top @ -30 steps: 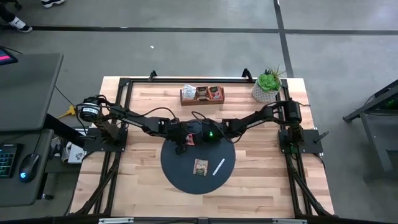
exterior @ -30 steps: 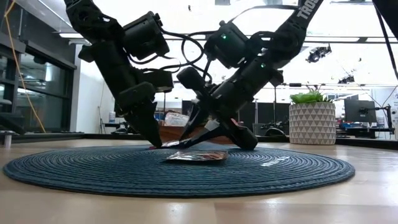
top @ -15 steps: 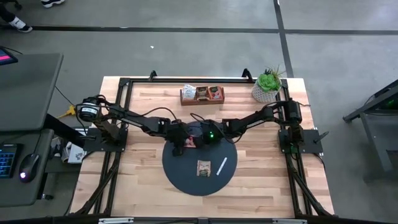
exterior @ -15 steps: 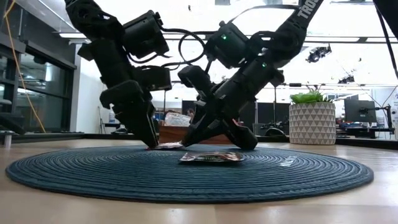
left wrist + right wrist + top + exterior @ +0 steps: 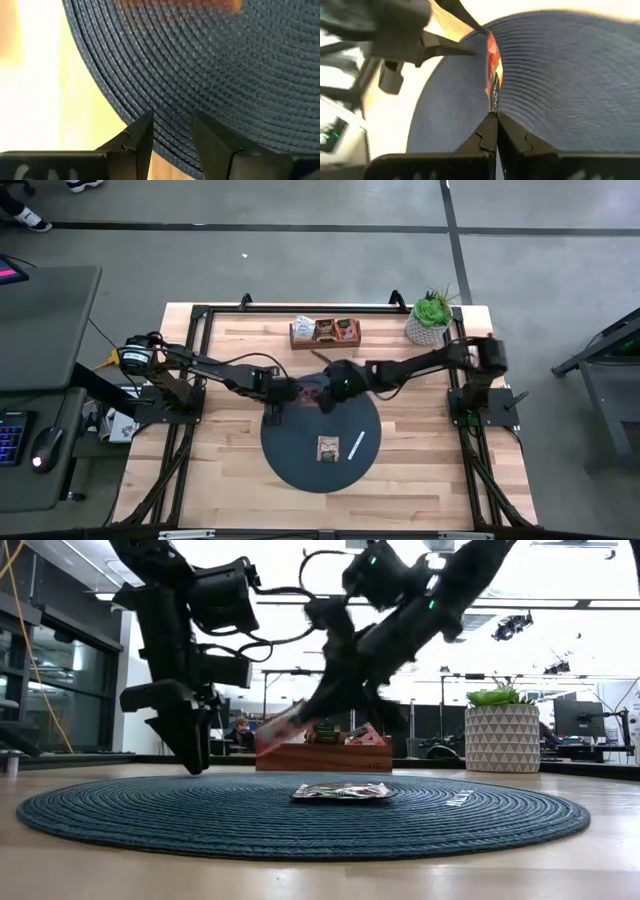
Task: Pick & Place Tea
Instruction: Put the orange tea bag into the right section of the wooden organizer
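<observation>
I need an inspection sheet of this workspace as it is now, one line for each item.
Surface: wooden table with dark round mat.
Job's things: red sachet lifted off the mat; brown-green sachet lying on the mat; more sachets in wooden tray.
Clutter: thin white strip, potted plant.
Grippers: right gripper shut on the red sachet; left gripper open, empty.
Cables: yellow cable at the left arm's base.
Surroundings: desk with keyboard and mouse.

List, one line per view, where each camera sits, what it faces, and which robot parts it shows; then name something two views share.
High: overhead, looking down; both arms over the mat.
Low: table height, level; arms from above, brown sachet lying flat.
Left wrist: left gripper open above the mat's edge.
Right wrist: right gripper pinching a red sachet.
Shared: the red sachet also appears in low.
</observation>
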Controlling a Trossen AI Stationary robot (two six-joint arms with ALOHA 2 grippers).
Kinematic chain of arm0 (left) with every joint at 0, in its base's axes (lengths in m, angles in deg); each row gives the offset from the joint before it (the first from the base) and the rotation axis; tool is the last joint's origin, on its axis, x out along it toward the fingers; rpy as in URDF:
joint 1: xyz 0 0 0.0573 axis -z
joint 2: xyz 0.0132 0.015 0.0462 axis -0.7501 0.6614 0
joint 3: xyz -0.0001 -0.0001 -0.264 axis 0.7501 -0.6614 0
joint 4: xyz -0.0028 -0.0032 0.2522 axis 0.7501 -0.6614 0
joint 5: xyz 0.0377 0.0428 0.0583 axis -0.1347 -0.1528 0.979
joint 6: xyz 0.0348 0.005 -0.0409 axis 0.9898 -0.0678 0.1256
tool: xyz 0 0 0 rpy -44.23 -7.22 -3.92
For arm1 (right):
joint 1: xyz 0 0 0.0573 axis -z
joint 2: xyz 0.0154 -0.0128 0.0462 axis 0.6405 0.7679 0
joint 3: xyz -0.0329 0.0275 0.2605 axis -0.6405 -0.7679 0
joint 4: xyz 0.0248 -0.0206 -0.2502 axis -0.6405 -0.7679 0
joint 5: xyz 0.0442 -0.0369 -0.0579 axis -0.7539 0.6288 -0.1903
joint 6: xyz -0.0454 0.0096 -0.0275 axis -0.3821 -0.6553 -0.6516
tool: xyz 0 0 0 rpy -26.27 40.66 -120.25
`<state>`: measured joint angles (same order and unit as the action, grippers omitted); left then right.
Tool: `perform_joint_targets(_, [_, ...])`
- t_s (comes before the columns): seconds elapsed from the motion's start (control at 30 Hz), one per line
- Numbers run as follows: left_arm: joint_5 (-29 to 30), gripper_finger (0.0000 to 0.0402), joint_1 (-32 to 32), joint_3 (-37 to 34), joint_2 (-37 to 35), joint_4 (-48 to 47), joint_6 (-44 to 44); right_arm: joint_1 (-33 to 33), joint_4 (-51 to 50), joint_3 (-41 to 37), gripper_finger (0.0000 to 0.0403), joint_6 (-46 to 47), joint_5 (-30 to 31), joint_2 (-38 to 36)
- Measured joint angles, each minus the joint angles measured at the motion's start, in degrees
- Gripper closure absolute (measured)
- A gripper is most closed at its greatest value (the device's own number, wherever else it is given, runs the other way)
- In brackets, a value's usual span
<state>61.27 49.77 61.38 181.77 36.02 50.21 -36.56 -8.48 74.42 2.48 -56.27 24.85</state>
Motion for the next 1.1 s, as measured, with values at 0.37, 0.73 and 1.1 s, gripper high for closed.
perform_joint_targets(0.37, [-1.4, 0.027, 0.0, -0.1, -0.1, 1.9, -1.7, 10.8, -46.1, 11.7, 0.0403, -35.5, 0.8, -17.9])
perform_joint_targets(0.73, [-3.3, 0.027, 0.0, 0.0, 0.1, 4.0, -3.7, 25.5, -73.3, 39.4, 0.0403, -69.1, 5.2, -9.9])
perform_joint_targets(1.1, [-4.6, 0.027, 0.0, 0.0, 0.1, 4.4, -6.2, 29.4, -74.5, 47.6, 0.0403, -79.1, 5.9, 4.5])
